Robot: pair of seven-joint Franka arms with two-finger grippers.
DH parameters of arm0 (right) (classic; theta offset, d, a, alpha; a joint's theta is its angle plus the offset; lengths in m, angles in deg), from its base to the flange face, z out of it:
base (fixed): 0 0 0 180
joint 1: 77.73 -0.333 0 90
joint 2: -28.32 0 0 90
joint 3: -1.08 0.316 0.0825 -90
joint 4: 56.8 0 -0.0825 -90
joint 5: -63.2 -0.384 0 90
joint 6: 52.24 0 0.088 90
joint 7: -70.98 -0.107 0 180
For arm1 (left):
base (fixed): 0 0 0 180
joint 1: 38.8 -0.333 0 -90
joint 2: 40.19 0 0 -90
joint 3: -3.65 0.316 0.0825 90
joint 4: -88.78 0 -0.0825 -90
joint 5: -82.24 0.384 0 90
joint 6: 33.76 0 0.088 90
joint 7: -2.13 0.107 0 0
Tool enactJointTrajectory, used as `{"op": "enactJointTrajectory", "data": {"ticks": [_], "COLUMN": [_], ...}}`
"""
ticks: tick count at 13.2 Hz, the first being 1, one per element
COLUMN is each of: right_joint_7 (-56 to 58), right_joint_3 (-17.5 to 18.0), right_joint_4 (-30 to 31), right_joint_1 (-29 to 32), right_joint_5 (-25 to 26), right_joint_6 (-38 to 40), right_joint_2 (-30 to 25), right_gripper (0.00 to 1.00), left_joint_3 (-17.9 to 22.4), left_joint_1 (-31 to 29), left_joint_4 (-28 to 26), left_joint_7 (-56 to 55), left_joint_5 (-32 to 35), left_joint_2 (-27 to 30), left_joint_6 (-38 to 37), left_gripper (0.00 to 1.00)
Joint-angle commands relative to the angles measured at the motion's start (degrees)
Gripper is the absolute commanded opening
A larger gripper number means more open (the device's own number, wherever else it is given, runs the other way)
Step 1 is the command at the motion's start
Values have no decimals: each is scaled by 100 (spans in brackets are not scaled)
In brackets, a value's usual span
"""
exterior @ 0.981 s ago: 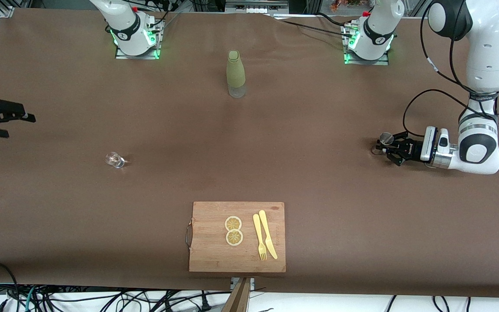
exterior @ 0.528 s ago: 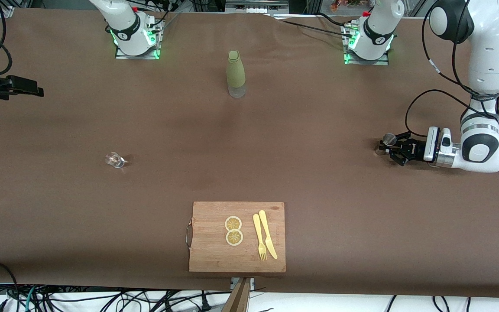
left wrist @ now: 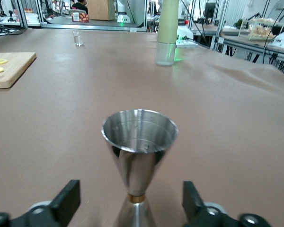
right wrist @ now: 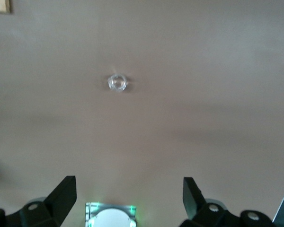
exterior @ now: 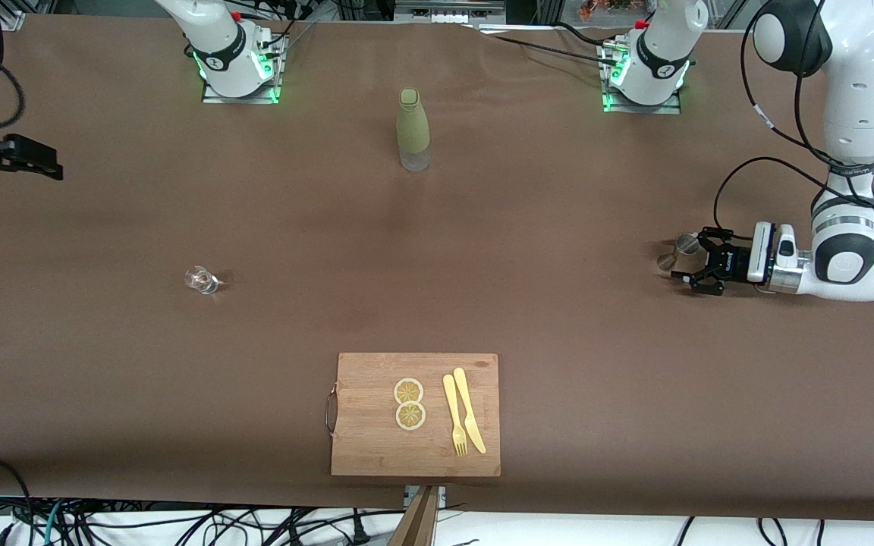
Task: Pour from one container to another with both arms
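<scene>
Evidently I've set the jigger (left wrist: 139,156) upright on the worktop (exterior: 482,250), left gripper (exterior: 691,265) spread around it, while my right gripper (exterior: 23,157) hangs apart, well off toward the cup (exterior: 200,280).

A robotics lab is shown: two arm bases (exterior: 238,67) are bolted to a brown-covered desk (exterior: 558,341), loose cables (exterior: 179,523) are trailed along its edge, and metal frames and further workbenches (left wrist: 255,38) are seen around it.

Brown table (exterior: 558,326): cutting board (exterior: 365,447) nearest the camera, bottle (exterior: 413,130) farther, jigger (exterior: 678,251) and glass cup (exterior: 200,280) toward opposite ends.
</scene>
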Motion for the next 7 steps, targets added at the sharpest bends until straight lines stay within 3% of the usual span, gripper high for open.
{"op": "enactJointTrajectory", "data": {"ticks": [1,4,7], "right_joint_7": [-11,-561,-784], "right_joint_3": [8,61,52], "right_joint_4": [149,149,149], "right_joint_1": [5,-22,-13], "right_joint_5": [88,-26,-114], "right_joint_6": [-197,-127,-92], "right_joint_2": [-354,-354,-346], "right_gripper": [100,100,100], "left_joint_3": [95,121,121], "left_joint_1": [-12,-4,267], "left_joint_4": [23,14,-56], "left_joint_7": [468,153,-330], "left_joint_5": [-44,393,1377], "left_joint_2": [436,1208,2333], "left_joint_6": [286,883,1613], "left_gripper": [100,100,100]}}
